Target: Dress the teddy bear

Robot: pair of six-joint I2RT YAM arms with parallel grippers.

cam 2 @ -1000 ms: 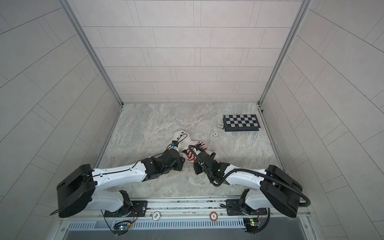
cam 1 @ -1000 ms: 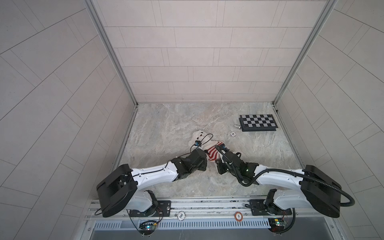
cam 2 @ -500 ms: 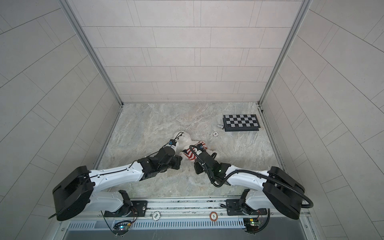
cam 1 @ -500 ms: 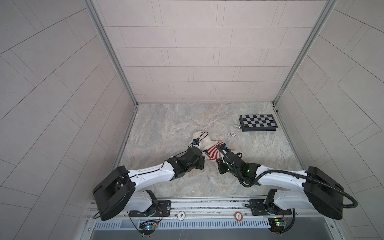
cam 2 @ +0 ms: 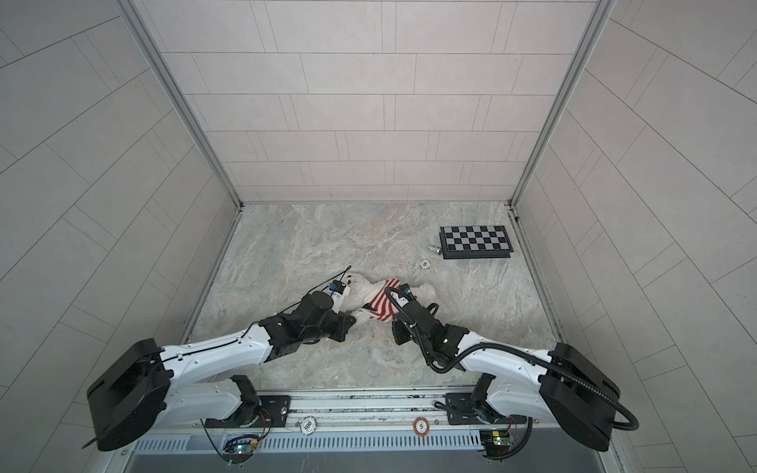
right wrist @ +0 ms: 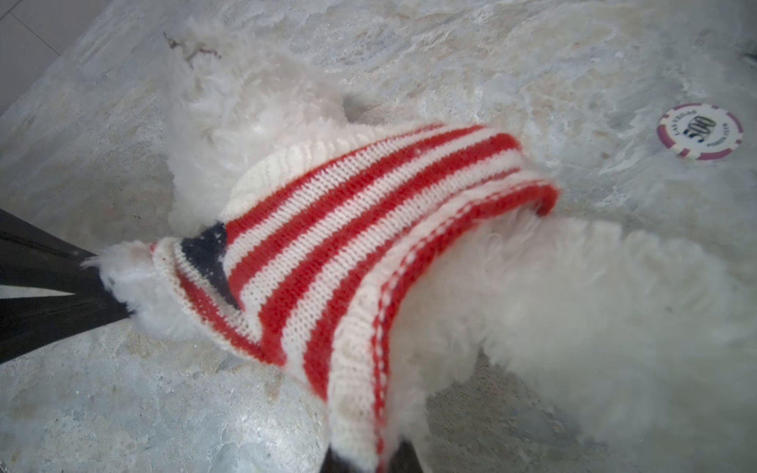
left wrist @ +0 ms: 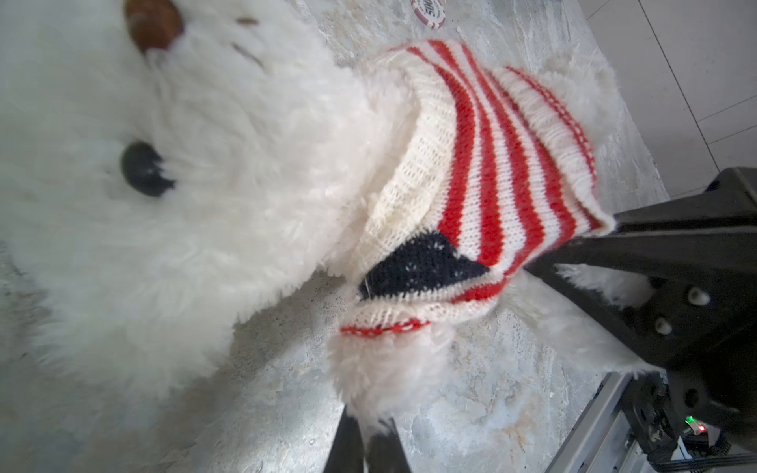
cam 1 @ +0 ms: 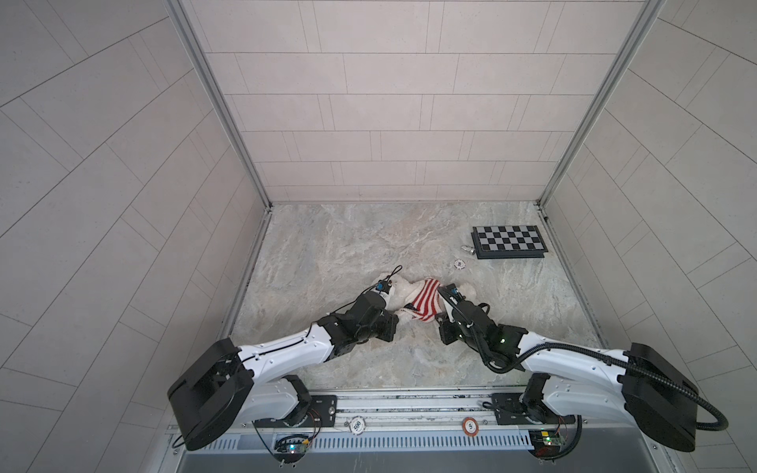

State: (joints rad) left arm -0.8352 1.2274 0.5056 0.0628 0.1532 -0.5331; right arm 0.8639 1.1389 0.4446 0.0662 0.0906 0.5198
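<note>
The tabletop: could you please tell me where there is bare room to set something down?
Free: the left and back stretch of the tabletop, between the walls and the teddy bear; the right side, in front of the chessboard. Crowded: the front middle, where the left gripper and right gripper hold the bear and its striped sweater, and beside the poker chip.

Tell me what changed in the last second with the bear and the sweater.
The left hand closed on the paw of the teddy bear, which pokes out of the sweater sleeve. The right hand kept its grip on the sweater's hem. The poker chip and checkerboard stayed put.
</note>
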